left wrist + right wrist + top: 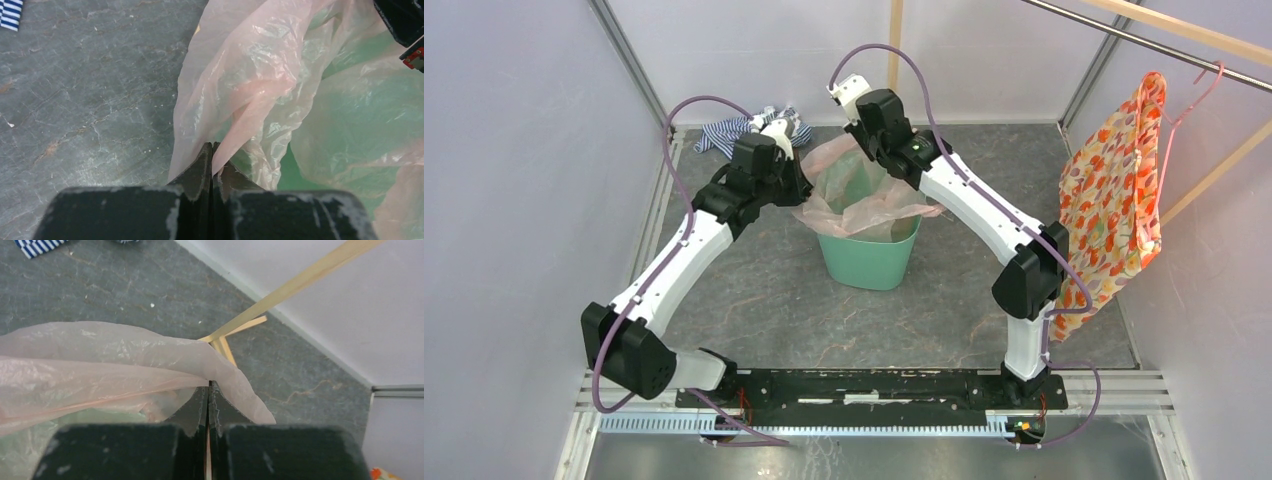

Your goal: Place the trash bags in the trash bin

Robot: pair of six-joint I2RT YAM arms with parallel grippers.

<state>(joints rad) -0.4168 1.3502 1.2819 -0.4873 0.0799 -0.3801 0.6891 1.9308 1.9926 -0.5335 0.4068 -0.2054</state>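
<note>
Since the bag (864, 195) must line the bin (869, 262), I think both arms hold its mouth at two separate places, so that the thin film is spread over the opening and does not fall in as a lump. Seen from above, the left gripper (798, 180) is at about 10 o'clock of the bin rim. In its wrist view the fingers (200, 170) are pressed fully together, with a fold of pink film pinched between the tips. The right gripper (869, 140) is at about 12 o'clock, beyond the far rim, and its fingers (220, 405) are also closed tight on the edge of the bag. The lower part of the bag hangs already inside the bin, and the green wall shows through it. The upper part bulges above the rim and spills over at 3 o'clock. The bin stands near the middle of the table (754, 300). A striped cloth (744, 128) lies at 10 o'clock, well apart, and a garment (1114, 200) hangs at 3 o'clock.
</note>
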